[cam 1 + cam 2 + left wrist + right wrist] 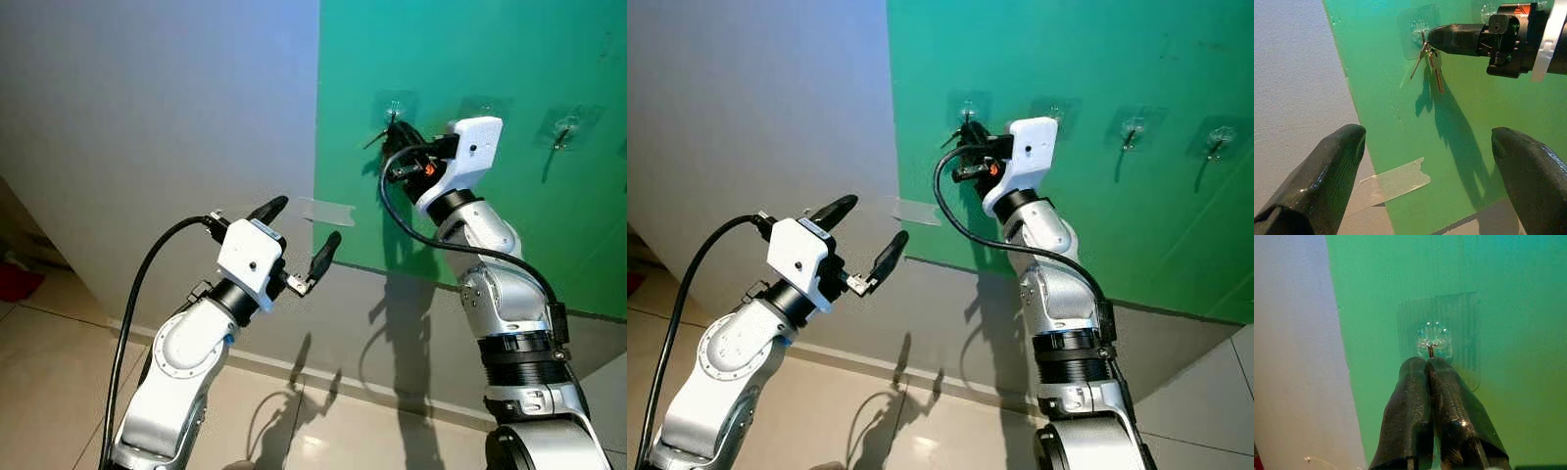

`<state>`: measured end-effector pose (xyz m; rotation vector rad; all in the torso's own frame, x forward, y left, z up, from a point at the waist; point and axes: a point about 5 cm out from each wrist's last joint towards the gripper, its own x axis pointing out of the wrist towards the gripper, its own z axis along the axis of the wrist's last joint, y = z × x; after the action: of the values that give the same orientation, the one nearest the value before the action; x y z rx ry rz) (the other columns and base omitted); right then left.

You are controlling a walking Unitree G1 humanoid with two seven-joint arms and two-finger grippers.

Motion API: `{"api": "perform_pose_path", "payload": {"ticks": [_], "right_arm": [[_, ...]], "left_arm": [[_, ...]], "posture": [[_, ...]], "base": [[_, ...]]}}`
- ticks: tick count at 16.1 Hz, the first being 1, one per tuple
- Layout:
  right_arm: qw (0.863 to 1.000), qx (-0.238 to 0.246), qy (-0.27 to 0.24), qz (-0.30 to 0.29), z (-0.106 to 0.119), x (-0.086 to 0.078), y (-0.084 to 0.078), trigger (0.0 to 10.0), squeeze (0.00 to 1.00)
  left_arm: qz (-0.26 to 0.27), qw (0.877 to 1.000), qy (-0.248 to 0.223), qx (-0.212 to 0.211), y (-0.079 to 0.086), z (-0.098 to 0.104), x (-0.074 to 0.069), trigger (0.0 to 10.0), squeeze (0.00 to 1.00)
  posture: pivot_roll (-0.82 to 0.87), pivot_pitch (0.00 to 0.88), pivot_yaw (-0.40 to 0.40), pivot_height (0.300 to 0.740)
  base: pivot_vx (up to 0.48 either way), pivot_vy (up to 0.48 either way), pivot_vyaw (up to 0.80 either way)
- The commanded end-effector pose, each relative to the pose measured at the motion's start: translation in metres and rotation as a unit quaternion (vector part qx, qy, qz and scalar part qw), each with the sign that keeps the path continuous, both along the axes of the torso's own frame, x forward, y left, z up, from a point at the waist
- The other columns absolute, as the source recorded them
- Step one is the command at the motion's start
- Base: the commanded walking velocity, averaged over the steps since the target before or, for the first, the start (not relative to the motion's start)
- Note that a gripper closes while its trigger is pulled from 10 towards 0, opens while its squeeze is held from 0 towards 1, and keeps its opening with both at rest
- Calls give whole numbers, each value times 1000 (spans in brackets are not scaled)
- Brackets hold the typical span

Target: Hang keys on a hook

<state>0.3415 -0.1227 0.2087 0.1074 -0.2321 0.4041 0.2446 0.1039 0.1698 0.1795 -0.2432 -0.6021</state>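
Note:
A clear adhesive hook (1434,339) sits at the left end of a row on the green board (549,215). A small bunch of keys (1434,68) dangles at that hook (1421,34), its blades pointing down and left. My right gripper (400,132) is raised to the hook, shut, with the thin metal ring of the keys pinched at its tips (1429,361). The ring touches the hook's base; I cannot tell whether it is over the prong. My left gripper (306,222) is held open lower down and to the left, in front of the grey wall, with nothing in it.
Further clear hooks (1132,127) (1215,137) line the green board to the right. A strip of clear tape (328,211) holds the board's left edge to the grey wall. Below is a tiled floor (343,431), with a red object (15,279) at the far left.

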Motion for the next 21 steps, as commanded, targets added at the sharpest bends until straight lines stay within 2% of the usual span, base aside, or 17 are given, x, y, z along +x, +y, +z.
{"api": "perform_pose_path", "payload": {"ticks": [1,4,6,9,21], "right_arm": [[1000,-7,3,-7,-2,-3,-5,10000,0],[1000,2,-9,-13,5,-7,-11,10000,0],[999,25,-28,-19,16,-10,-18,10000,0],[999,21,-32,-19,19,-12,-20,10000,0],[999,13,-10,38,14,-21,-13,10000,0]], "left_arm": [[-2,1000,0,7,0,1,-1,10000,0],[-3,1000,-2,7,0,1,-2,10000,0],[-3,1000,-2,6,-1,1,-2,10000,0],[-6,1000,-2,5,-2,1,-3,10000,0],[-2,1000,0,1,-1,0,-4,10000,0]], "posture": [[17,0,12,740],[16,0,14,740],[14,0,16,740],[9,0,17,740],[11,0,10,740]], "base": [[0,0,0],[0,0,0],[0,0,0],[0,0,0],[0,0,0]]}}
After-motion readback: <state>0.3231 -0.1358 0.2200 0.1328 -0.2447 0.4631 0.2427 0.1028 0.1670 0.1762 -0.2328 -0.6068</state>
